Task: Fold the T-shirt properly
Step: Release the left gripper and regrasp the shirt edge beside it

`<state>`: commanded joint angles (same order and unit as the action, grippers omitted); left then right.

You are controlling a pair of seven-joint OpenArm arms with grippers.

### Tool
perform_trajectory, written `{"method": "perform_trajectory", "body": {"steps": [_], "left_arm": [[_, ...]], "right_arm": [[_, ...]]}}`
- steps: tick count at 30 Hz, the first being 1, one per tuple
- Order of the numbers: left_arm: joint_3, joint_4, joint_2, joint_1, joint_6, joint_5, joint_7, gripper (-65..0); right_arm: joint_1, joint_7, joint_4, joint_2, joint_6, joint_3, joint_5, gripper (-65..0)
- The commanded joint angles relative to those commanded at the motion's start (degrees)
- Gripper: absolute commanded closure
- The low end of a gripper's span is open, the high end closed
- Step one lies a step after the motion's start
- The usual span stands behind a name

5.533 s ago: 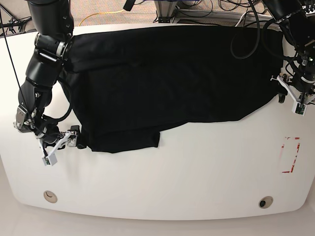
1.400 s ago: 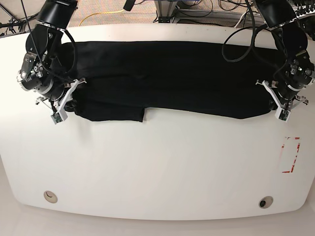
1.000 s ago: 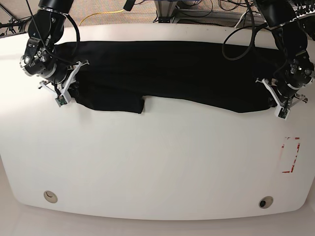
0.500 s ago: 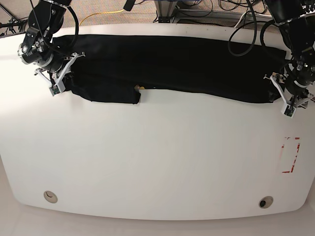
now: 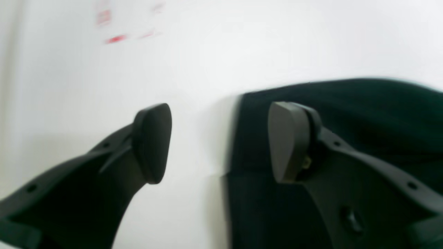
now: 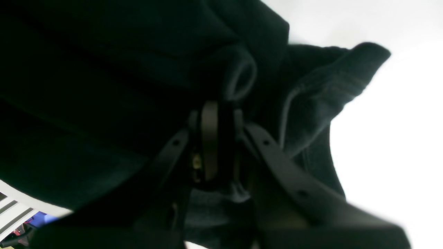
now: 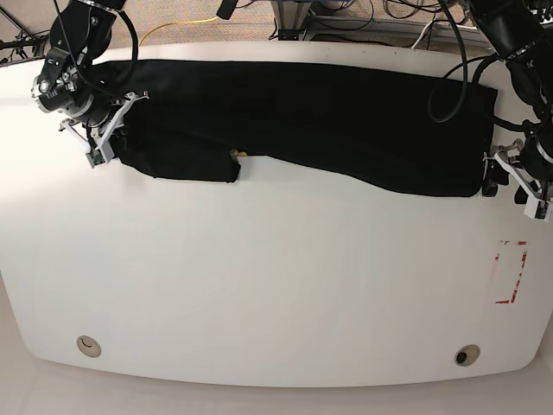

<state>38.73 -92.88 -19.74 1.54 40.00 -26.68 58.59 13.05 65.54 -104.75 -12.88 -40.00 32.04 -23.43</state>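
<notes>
Right now the T-shirt [image 7: 320, 117] lies as a long black band across the far half of the white tabletop [image 7: 276, 285], reaching from the left side of the base view almost to the right edge. Its near edge runs unevenly: a squared flap hangs lower toward the left, and a small yellowish speck [image 7: 235, 154] of print shows at the notch beside that flap.

On the left of the base view, the right pincer [image 7: 102, 137] sits at the end of the cloth. The right wrist view shows its jaws drawn together with only a thin slit between them, pinching a bunched, rolled fold of the T-shirt [image 6: 145, 69], with a hemmed corner sticking out to one side over the bright tabletop [image 6: 391, 138].

On the right of the base view, the left pincer [image 7: 517, 183] hovers just off the other end of the garment. In the left wrist view this left pincer [image 5: 219, 141] is spread wide with nothing between its pads; one dark pad is over bare tabletop [image 5: 242, 45], the other is over the black fabric [image 5: 363, 114], and the cloth's straight end edge runs through the gap. That view is blurred, so whether the pad touches the cloth cannot be told.

A red-marked rectangle [image 7: 510, 272] lies on the tabletop near the right edge, apart from the shirt.
</notes>
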Motion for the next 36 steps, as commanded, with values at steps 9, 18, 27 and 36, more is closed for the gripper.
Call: {"method": "perform_trajectory", "body": {"steps": [9,18,27,36], "left_arm": [[-0.4,10.1,1.3,4.4,0.0,0.2,-1.7,-40.4],[-9.1,25.3,1.0,7.6,0.0,0.1,-11.5,-40.6],[-12.7,30.5,1.0,8.6,0.0,0.1,-13.3,-36.8],[-12.7,29.3,-0.2,9.5,0.0,-0.2,-13.4,-0.1]], "right_arm": [[0.7,-0.3,-0.1,1.7,0.0,-0.2,0.0,0.0],[0.3,-0.2,-0.3,2.0,0.0,-0.2,-0.4,0.0],[0.2,-0.2,-0.1,2.0,0.0,0.2,-0.3,0.0],[0.4,-0.2,-0.1,2.0,0.0,0.2,0.0,0.0]]}}
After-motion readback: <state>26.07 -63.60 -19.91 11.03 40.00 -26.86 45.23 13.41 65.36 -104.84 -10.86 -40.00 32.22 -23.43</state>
